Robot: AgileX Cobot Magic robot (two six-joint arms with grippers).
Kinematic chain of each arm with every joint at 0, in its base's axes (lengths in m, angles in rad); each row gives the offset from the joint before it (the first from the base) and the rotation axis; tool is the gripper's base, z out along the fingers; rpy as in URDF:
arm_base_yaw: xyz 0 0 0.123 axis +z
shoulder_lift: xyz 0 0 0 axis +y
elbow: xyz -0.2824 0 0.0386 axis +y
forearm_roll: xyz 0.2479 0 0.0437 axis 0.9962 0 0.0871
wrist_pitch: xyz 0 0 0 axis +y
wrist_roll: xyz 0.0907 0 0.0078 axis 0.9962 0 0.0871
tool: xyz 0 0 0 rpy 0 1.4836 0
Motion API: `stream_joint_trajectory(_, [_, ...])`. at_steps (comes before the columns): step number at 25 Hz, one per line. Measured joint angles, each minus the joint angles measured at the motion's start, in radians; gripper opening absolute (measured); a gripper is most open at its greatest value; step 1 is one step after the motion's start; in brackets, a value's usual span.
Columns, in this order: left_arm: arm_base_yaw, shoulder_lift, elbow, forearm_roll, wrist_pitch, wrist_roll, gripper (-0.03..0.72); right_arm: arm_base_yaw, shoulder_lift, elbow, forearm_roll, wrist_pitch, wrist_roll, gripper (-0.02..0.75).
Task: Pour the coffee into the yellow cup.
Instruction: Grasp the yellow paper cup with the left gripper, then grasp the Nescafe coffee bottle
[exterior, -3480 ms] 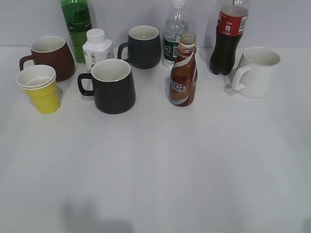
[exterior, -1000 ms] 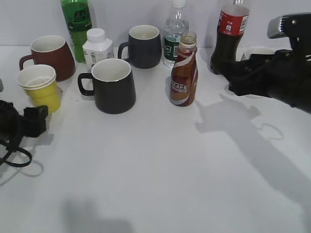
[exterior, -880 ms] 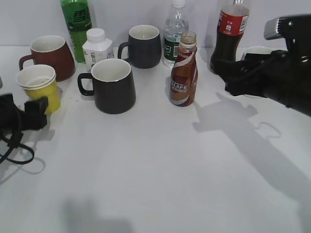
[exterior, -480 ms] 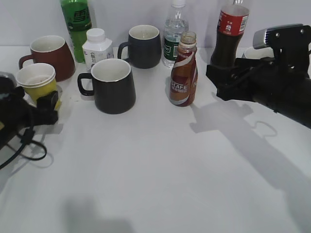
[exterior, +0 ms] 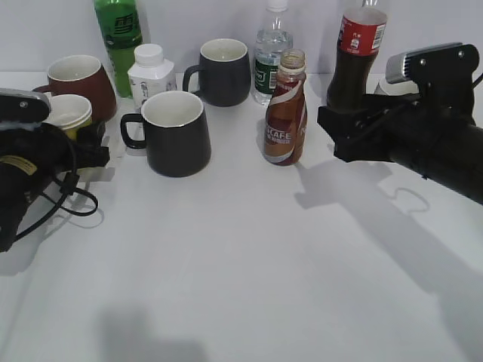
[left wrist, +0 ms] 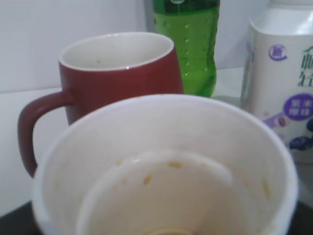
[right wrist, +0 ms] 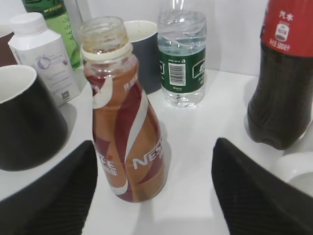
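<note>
Small brown bottle of coffee, upright and uncapped, red-brown label with a white swirl, "CAFE" lettering low on its front, dark residue inside the open neck; stands just in front of the clear water bottle and a little to its right, not touching. Seen close in the right wrist view, vertical on the table. Small yellow cup, upright, white rim and white inside, mostly hidden; far left of the water bottle. Wrist view: empty, faint yellowish specks inside.
</note>
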Motion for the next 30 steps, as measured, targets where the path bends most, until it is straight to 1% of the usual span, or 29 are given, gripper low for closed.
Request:
stream_joint_trajectory(3, [0.000,0.005,-0.005,0.000,-0.007,0.000,0.529,0.000,0.005,-0.002,-0.011,0.000,-0.012,0.548])
stream_joint_trajectory(6, [0.000,0.005,-0.003,0.000,-0.009,0.000,0.459,0.000,0.035,-0.024,-0.062,0.000,-0.014,0.561])
stream_joint_trajectory(7, [0.000,0.005,-0.001,0.000,-0.009,0.000,0.447,0.000,0.052,-0.038,-0.076,-0.001,-0.014,0.570])
stream_joint_trajectory(10, [-0.001,-0.009,0.025,0.005,-0.012,0.000,0.431,0.000,0.117,-0.087,-0.098,-0.002,-0.015,0.601])
stream_joint_trajectory(13, [-0.007,-0.057,0.082,0.010,-0.006,0.000,0.426,0.000,0.192,-0.146,-0.135,-0.007,-0.010,0.613])
stream_joint_trajectory(16, [-0.008,-0.130,0.152,0.052,-0.005,0.000,0.424,0.000,0.261,-0.208,-0.175,-0.016,0.019,0.617])
stream_joint_trajectory(18, [-0.008,-0.174,0.202,0.108,-0.017,-0.025,0.424,0.000,0.304,-0.250,-0.200,-0.022,0.027,0.617])
stream_joint_trajectory(22, [-0.008,-0.224,0.282,0.258,-0.062,-0.095,0.424,0.000,0.371,-0.323,-0.225,-0.024,0.055,0.617])
stream_joint_trajectory(26, [-0.008,-0.227,0.304,0.456,-0.063,-0.119,0.423,0.000,0.429,-0.380,-0.280,-0.024,0.112,0.608])
stream_joint_trajectory(30, [-0.008,-0.227,0.305,0.612,-0.064,-0.129,0.422,0.000,0.475,-0.408,-0.303,-0.024,0.149,0.557])
